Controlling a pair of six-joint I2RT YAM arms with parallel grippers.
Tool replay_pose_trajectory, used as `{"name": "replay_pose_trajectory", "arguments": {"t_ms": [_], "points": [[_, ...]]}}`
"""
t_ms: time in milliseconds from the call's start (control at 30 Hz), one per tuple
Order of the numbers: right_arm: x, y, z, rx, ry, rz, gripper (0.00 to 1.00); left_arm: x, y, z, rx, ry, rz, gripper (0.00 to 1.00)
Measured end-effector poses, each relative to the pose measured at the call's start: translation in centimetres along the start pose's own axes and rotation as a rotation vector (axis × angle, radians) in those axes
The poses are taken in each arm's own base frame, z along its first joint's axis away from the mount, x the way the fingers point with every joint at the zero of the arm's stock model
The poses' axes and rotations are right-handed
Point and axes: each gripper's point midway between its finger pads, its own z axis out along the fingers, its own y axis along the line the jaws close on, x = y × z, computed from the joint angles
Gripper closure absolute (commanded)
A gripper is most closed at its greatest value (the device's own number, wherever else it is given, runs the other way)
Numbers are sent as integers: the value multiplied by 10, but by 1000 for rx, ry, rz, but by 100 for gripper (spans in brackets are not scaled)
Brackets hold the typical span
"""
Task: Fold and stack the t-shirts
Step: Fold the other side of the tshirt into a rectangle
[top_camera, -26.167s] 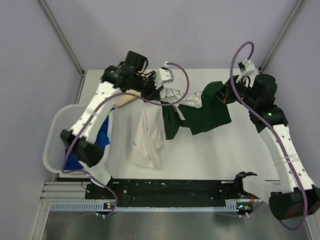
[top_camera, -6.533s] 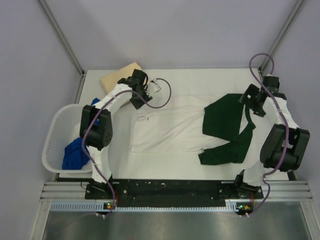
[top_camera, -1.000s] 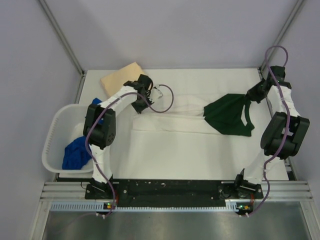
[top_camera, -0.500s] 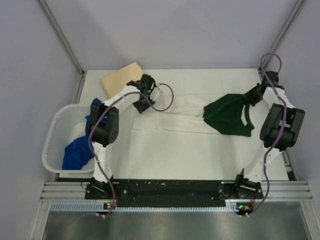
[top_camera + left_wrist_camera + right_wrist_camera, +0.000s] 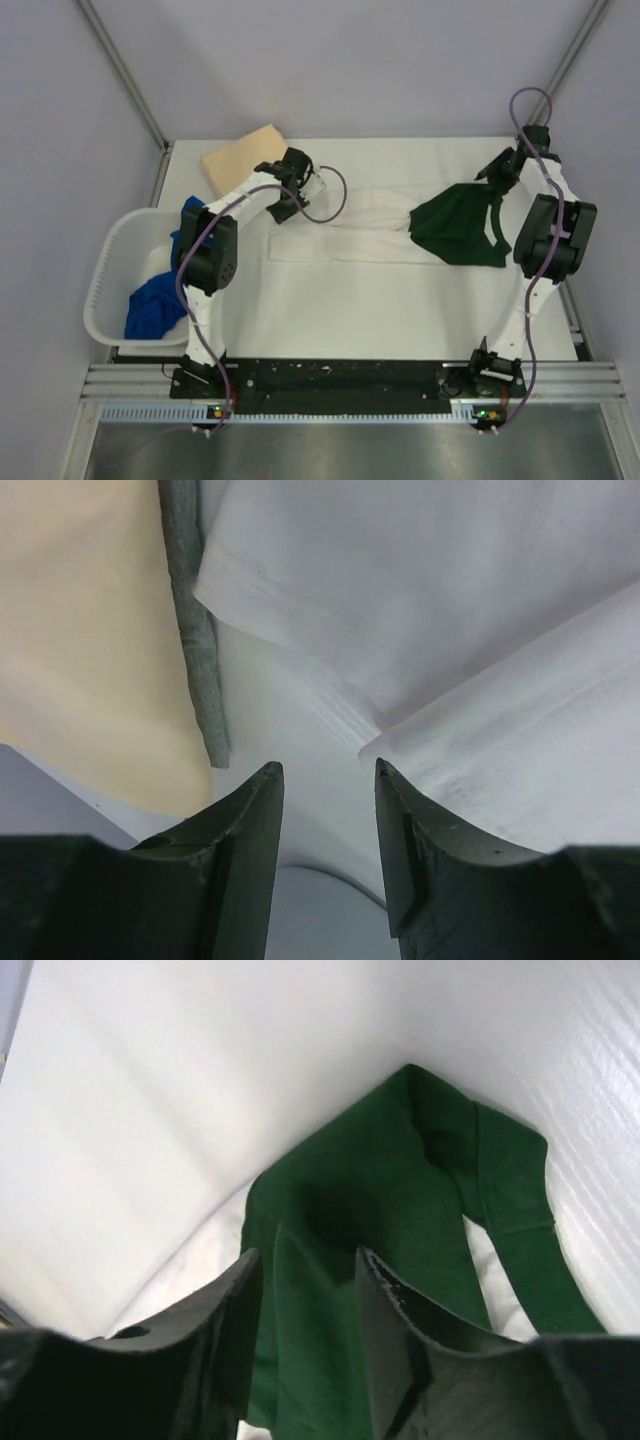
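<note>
Shirts on table (image 5: 380, 300), two (green-sleeved shirt (image 5: 345, 242), tan shirt (image 5: 238, 158)), one basket (image 5: 100, 290)

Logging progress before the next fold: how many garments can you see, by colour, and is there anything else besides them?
White shirt with dark green sleeves: 1
Tan shirt, folded: 1
Blue cloth heap: 1 (the shirts within it cannot be counted)
White basket holding the heap: 1
Total: 4
</note>
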Motion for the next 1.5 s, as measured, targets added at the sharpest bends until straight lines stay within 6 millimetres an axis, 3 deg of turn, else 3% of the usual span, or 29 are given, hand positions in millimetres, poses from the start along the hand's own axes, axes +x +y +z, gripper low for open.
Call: {"name": "replay_pose_trajectory", "arguments": {"t_ms": [67, 100, 200, 300, 400, 467, 600, 700, 833, 1067, 1167, 1433, 1500], "points": [[-8, 4, -4, 10, -25, -26, 44, 4, -1, 1, -3, 10, 5, 53], [-12, 4, -7, 24, -42, -41, 33, 7, -2, 1, -1, 15, 6, 52], [-15, -10, -20, 113, -73, -71, 34, 17, -7, -1, 6, 24, 9, 52], [-5, -27, -38, 162, -68, -87, 38, 24, -11, -5, 15, 22, 9, 54], [25, -40, -57, 182, -23, -100, 44, 31, -20, -12, 55, 1, 22, 56], [56, -49, -64, 188, 33, -110, 47, 34, -28, -20, 90, -27, 31, 56], [118, -66, -57, 201, 184, -130, 50, 36, -39, -34, 138, -72, 42, 57], [144, -76, -56, 214, 253, -130, 52, 39, -46, -34, 161, -77, 45, 57], [145, -74, -54, 199, 252, -124, 52, 48, -56, -30, 196, -56, 50, 58], [140, -70, -50, 187, 227, -99, 54, 47, -59, -29, 206, -64, 49, 58], [138, -65, -49, 173, 217, -79, 63, 48, -60, -29, 211, -63, 50, 58], [137, -63, -39, 162, 210, -43, 100, 48, -61, -29, 214, -64, 50, 58], [137, -62, -39, 161, 209, -43, 100, 49, -61, -28, 214, -63, 50, 59]]}}
